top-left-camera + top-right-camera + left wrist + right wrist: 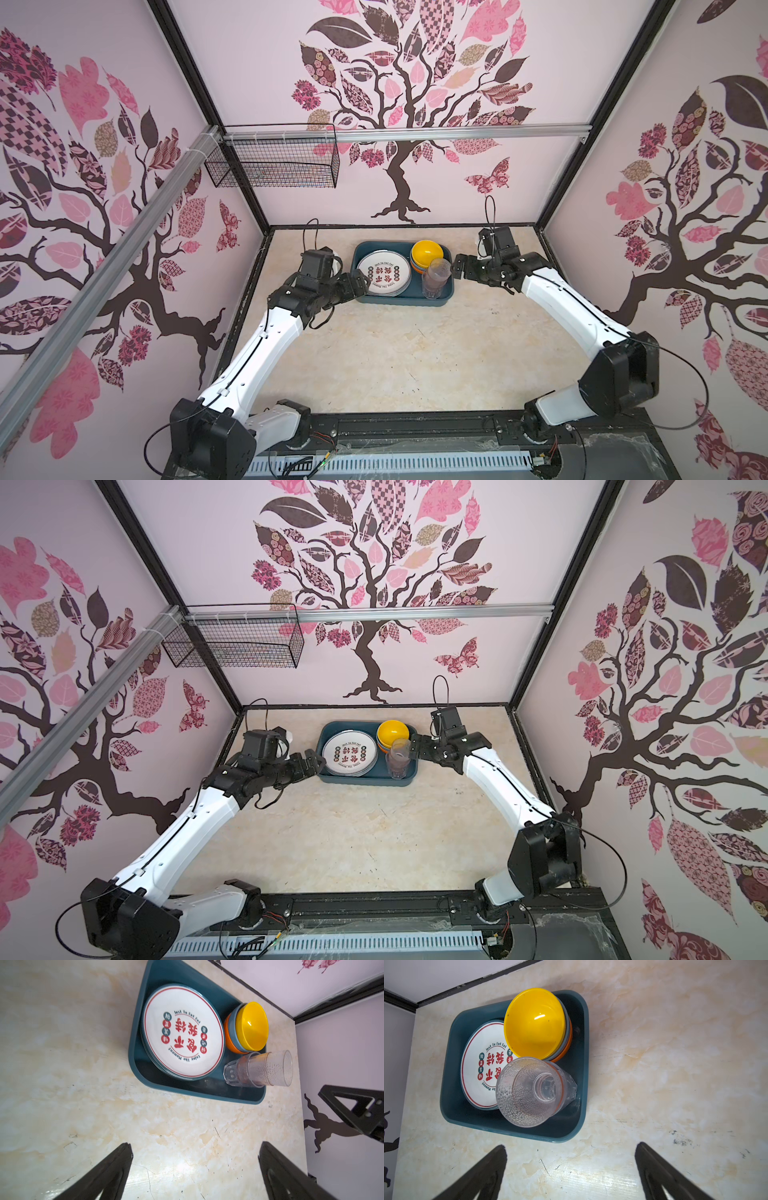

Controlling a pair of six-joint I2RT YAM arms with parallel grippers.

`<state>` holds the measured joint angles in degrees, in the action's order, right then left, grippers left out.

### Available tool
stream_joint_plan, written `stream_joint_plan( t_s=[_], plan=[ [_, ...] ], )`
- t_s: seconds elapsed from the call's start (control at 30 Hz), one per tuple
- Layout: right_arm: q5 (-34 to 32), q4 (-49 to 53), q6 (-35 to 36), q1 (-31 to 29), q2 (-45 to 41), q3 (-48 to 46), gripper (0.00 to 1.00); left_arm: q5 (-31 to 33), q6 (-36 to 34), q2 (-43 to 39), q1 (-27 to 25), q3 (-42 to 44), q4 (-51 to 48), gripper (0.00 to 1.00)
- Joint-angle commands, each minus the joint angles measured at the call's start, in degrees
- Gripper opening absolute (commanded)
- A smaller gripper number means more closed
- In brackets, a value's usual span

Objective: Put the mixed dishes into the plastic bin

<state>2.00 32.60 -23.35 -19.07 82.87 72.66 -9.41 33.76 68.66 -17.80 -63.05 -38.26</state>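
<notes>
Here's the plastic bin [397, 302] at twelve o'clock on the table [395, 365], and it's loaded. Inside, the printed plates [383, 272] are stacked at nine o'clock, the stacked bowls [427, 250] sit at one o'clock with yellow on top, and the nested cups [435, 277] stand upright at four. The left gripper [360, 284] is at the bin's nine o'clock and the right gripper [457, 265] at its three. Both are spread wide, holding nothing.
</notes>
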Motion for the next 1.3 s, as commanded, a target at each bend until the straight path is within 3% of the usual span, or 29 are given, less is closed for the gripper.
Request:
stream_joint_plan(
  t_s=[0.0, 0.1, 0.2, 0.27, 0.4, 0.5, 0.67, 0.73, 0.9, 1.1, 1.2, 1.27],
  plan=[
    [-6.6, -5.09, 1.04, -0.35, -5.88, -1.59, 1.0, 8.5, -3.91, 0.39, 0.65, -4.94, -2.09, 0.99],
    [-14.38, -9.14, 0.55, -0.32, -10.38, -4.99, 1.0, 20.23, -6.14, -0.84, 0.66, -5.53, -1.28, 0.99],
    [-23.9, -15.6, 0.73, -0.32, -15.12, -10.51, 1.0, 30.47, -10.57, -5.07, 0.71, 0.42, 8.14, 0.99],
    [-29.74, -23.79, 2.17, -0.34, -19.01, -17.09, 0.99, 36.14, -14.66, -9.26, 0.73, 6.54, 17.28, 0.98],
    [-39.83, -52.75, 8.88, -0.28, -28.95, -37.93, 1.0, 44.04, -27.24, -16.21, 1.29, 22.17, 39.58, 0.99],
    [-42.98, -69.64, 15.6, -0.27, -33.1, -49.16, 1.0, 42.36, -29.63, -16.11, 6.13, 26.28, 42.55, 0.99],
    [-46.69, -70.79, 14.11, 3.57, -27.58, -52.57, 0.99, 38.15, -27.63, -9.6, 14.57, 35.35, 56.1, 0.99],
    [-45.91, -74.55, 12.57, 5.42, -24.39, -55.01, 0.99, 37.85, -29.83, -4.55, 15.08, 37.97, 62.94, 0.99],
    [-45.64, -85.14, 13.65, 7.2, -13.35, -58.38, 1.0, 37.45, -27.36, 6.91, 15.43, 41.4, 76.27, 0.99],
    [-36.64, -106.23, 21.48, 7.4, -2.02, -63.58, 1.0, 36.04, -27.54, 16.12, 15.51, 41.66, 85.71, 0.99],
    [-31.32, -116.18, 23.97, 7.73, 4.18, -65.21, 0.99, 28.42, -30.61, 18.58, 15.52, 41.39, 87.19, 0.99],
    [-27.55, -122.29, 25.31, 8.07, 8.14, -65.97, 0.99, 27.7, -31.21, 21.98, 15.52, 42.45, 93.22, 0.99]
  ],
)
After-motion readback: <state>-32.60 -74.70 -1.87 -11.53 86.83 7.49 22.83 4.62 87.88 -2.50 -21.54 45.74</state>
